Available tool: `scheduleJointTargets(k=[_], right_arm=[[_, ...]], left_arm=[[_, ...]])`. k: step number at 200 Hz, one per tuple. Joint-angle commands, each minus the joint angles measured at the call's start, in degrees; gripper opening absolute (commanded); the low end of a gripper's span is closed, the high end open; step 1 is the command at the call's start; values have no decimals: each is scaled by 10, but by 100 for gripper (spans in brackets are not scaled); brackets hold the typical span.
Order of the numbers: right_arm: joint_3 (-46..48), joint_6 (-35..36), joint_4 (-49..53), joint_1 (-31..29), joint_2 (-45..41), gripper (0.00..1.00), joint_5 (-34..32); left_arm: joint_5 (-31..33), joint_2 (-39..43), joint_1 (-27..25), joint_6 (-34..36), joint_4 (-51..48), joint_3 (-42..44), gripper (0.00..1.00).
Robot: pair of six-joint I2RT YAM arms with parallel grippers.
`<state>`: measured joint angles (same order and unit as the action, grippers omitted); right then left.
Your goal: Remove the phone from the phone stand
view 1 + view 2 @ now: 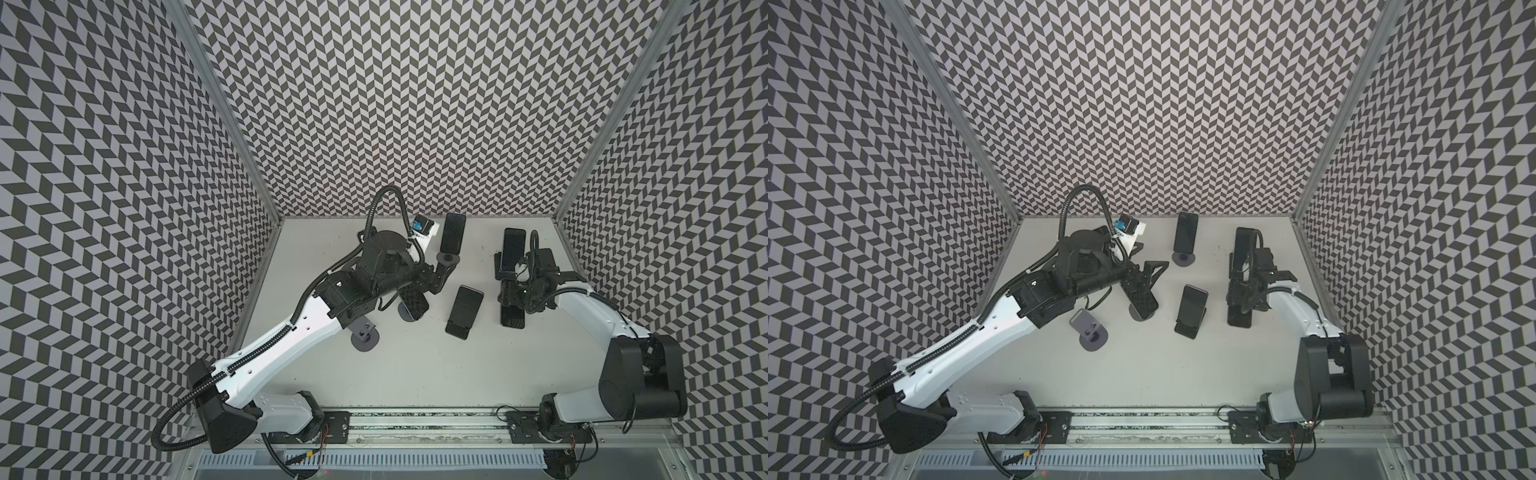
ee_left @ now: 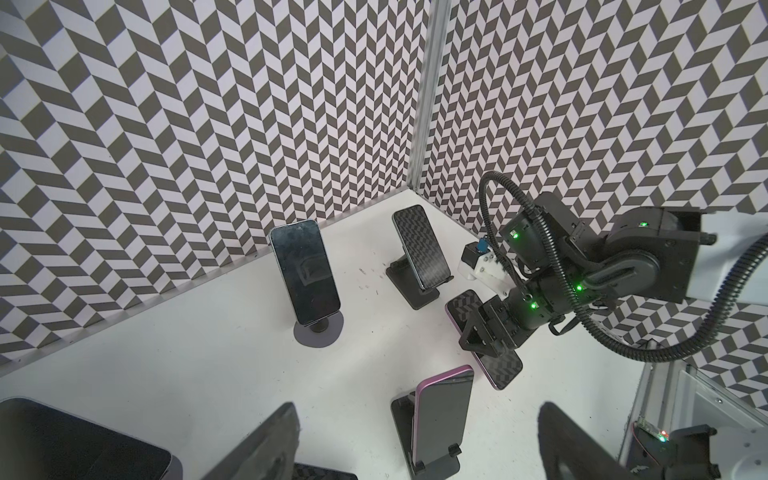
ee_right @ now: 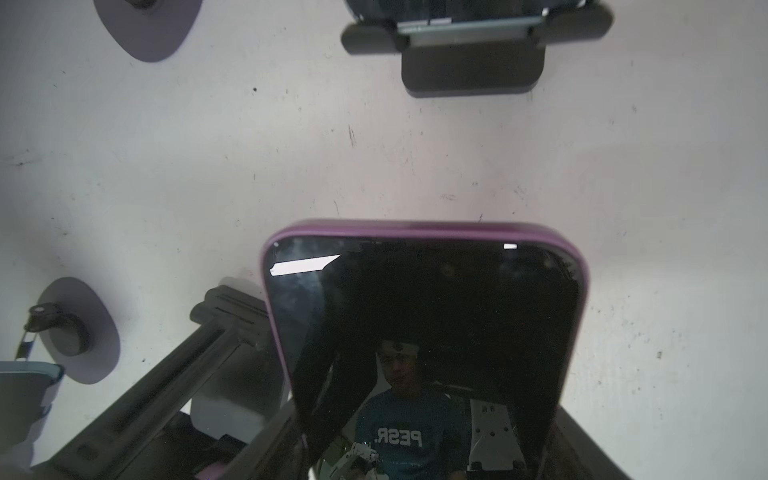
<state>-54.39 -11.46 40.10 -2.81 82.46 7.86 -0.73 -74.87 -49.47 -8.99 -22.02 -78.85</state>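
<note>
while my right jaws pinch the purple-cased phone (image 3: 424, 316) over the table (image 1: 415, 365), my left jaws hang spread, empty; a gray stand (image 1: 365, 338) sits near them.

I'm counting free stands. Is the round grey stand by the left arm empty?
Empty: in both top views the round grey stand shows a bare plate, no phone on it.

The purple-edged phone (image 3: 424, 291) had a glossy glass screen, mirrored like crazy, with a smooth plastic-looking rim. The black stand (image 3: 473, 70) was matt plastic. The table (image 3: 415, 166) was matt white, pretty scuffed and speckled. The corner post (image 2: 428, 95) looked like brushed metal, and the walls (image 2: 166, 145) were flat matt print.
</note>
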Motion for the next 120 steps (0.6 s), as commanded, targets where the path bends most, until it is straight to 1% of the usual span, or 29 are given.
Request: scheduleJointTargets(k=[1,53,86,120], right_arm=[[15,-43,-28,3,-10,45,26],[41,-49,-49,9,-13,45,-13],[63,-66,-70,34,3,44,7],[61,-61,-74,47,14,44,-3]], left_arm=[[13,16,-3,-6,-5,-1,90],[31,24,-2,-14,-12,10,90],[53,35,1,-27,4,40,90],[55,32,10,-27,1,37,90]])
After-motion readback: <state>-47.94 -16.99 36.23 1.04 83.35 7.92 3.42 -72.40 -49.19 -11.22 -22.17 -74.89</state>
